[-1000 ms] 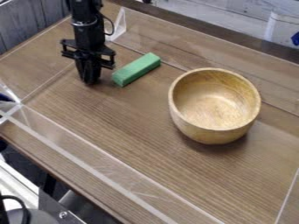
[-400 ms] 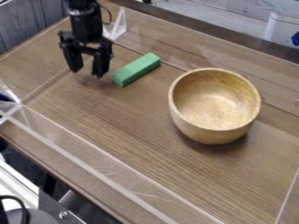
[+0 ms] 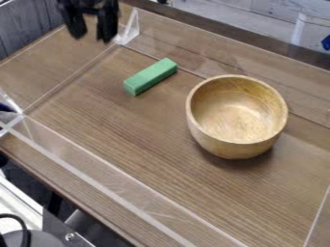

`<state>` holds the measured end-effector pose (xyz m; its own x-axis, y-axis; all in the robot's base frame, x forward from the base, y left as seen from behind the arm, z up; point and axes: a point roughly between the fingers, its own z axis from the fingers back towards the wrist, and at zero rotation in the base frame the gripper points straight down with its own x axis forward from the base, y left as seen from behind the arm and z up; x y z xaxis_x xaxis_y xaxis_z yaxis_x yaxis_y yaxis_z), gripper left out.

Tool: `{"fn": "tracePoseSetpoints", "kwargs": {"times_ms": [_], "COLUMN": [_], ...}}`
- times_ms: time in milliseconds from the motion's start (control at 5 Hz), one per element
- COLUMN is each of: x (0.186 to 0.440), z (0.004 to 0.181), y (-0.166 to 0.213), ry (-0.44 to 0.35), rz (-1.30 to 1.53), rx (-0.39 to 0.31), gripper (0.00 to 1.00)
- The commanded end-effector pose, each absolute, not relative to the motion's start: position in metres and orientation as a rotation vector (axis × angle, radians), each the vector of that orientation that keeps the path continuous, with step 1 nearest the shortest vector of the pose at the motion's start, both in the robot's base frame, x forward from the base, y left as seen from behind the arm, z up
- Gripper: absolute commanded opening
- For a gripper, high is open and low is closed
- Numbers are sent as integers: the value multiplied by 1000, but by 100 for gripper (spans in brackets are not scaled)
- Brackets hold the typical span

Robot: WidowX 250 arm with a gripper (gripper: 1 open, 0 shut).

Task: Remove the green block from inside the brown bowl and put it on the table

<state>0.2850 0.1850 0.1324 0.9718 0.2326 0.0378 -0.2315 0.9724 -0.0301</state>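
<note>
The green block (image 3: 151,76) lies flat on the table (image 3: 116,135), to the left of the brown bowl (image 3: 237,116) and apart from it. The bowl stands upright and holds nothing. My gripper (image 3: 91,32) hangs high at the top left of the camera view, pointing down, well above and to the left of the block. Its two dark fingers (image 3: 76,28) stand apart with nothing between them. Only the lower part of the gripper shows; the arm is cut off by the top edge.
Low clear acrylic walls (image 3: 77,154) border the tabletop at the left and front. A clear upright panel (image 3: 129,27) stands just right of the gripper at the back. Dark gear sits below the front left corner.
The gripper rose from the table beside the block to the top of the view, and its fingers spread apart. The block and the bowl stayed in place.
</note>
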Motion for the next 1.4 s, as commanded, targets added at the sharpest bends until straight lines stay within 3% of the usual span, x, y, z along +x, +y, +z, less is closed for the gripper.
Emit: {"fn": "tracePoseSetpoints", "kwargs": {"times_ms": [0,400,1200], "x": [286,293,309], "z": [141,121,96], "y": [193,203,215], "ry": [-95,-67,-52], "rz": [242,251,259], "rx": [19,23,30], "gripper": [100,100,100]}}
